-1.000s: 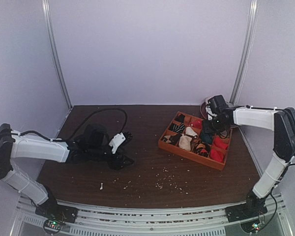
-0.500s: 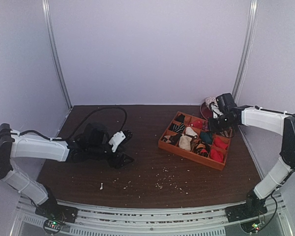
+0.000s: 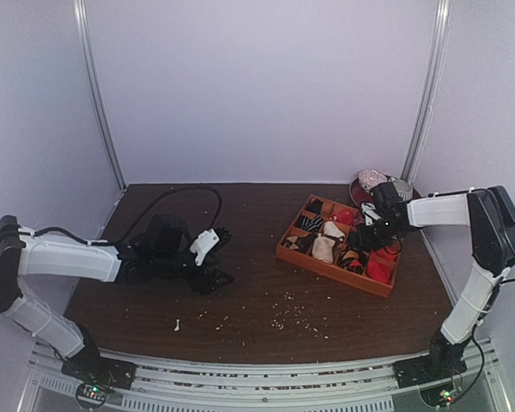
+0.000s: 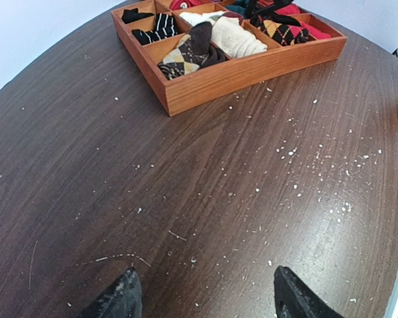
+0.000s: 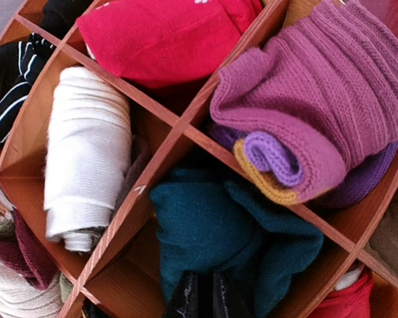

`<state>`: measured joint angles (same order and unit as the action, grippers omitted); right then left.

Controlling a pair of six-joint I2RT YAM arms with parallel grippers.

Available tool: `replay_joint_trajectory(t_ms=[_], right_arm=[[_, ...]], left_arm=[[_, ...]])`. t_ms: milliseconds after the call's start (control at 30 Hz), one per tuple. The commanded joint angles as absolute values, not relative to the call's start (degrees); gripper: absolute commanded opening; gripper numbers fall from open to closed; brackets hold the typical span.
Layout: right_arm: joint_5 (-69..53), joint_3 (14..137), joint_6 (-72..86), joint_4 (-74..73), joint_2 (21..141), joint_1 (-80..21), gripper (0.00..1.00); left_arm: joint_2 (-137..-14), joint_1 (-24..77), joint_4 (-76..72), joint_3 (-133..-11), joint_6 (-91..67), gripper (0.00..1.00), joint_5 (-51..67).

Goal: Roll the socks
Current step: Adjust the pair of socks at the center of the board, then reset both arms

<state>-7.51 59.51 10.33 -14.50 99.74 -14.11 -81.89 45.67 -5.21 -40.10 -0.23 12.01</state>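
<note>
the socks (image 5: pixel 232 232) bunched in a middle compartment of the tray (image 5: pixel 136 199), beside white, red and purple rolls (image 5: pixel 86 152). lower than half a second ago, right gripper (image 5: pixel 202 291) at them, jaws almost pressed together; left gripper (image 4: pixel 202 301) unmoved above the surface (image 4: pixel 186 199), jaws spread.

Soft, even, violet-tinted light in the overhead view, slightly grainy; pale glare sheens the table (image 4: pixel 205 218), bowed by wide-angle distortion; right wrist close-up sharp.

Overhead, wrist views sharing the tray (image 3: pixel 330 270)
</note>
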Motion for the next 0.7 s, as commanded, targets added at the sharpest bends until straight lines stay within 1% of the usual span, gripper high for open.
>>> replay_joint_trajectory(t_ms=[0,33,100,133,267,333,367,400,433,467,500,600,667], right_arm=[[-4.4,55.8,9.7,-12.9,98.5,-13.7,0.10],[-4.7,55.5,9.6,-12.1,96.3,-13.8,0.10],[-5.5,55.2,9.5,-11.2,92.5,-13.8,0.11],[-5.9,55.3,9.6,-11.1,90.5,-13.8,0.13],[-6.4,56.7,9.1,-13.4,84.2,-13.8,0.22],[-6.5,57.3,8.5,-15.1,81.9,-13.8,0.29],[-6.5,57.3,8.3,-15.8,80.6,-13.8,0.34],[-6.4,57.2,8.3,-16.1,79.3,-13.8,0.43],[-6.2,56.8,8.2,-16.0,78.0,-13.8,0.66],[-5.8,56.1,8.2,-15.8,76.5,-13.7,0.96],[-5.3,55.7,8.3,-15.6,75.1,-13.8,0.99],[-4.4,54.7,8.6,-15.2,71.9,-13.8,1.00],[-4.9,54.2,8.5,-15.3,70.5,-13.8,1.00]], left_arm=[[-80.2,45.1,-6.3,-40.0,0.6,0.69,10.1],[-80.0,45.1,-6.4,-39.9,0.5,0.73,9.6],[-79.6,45.0,-6.7,-40.0,-0.5,0.96,8.3],[-79.5,44.9,-6.8,-40.2,-1.0,0.98,7.9],[-79.4,44.5,-7.5,-40.8,-3.0,0.98,7.2],[-79.2,44.5,-7.6,-41.3,-4.6,0.98,5.5],[-79.0,44.5,-7.4,-41.6,-5.5,0.98,4.5],[-78.7,44.5,-7.3,-42.0,-6.4,0.98,3.6],[-78.3,44.5,-7.3,-42.3,-7.4,0.98,2.6],[-77.9,44.5,-7.3,-42.6,-8.4,0.98,1.7],[-77.3,44.5,-7.2,-42.9,-9.5,0.98,0.8],[-75.5,44.5,-7.1,-43.7,-12.6,0.98,-1.7],[-74.3,44.5,-7.5,-43.5,-16.0,0.98,-5.5]])
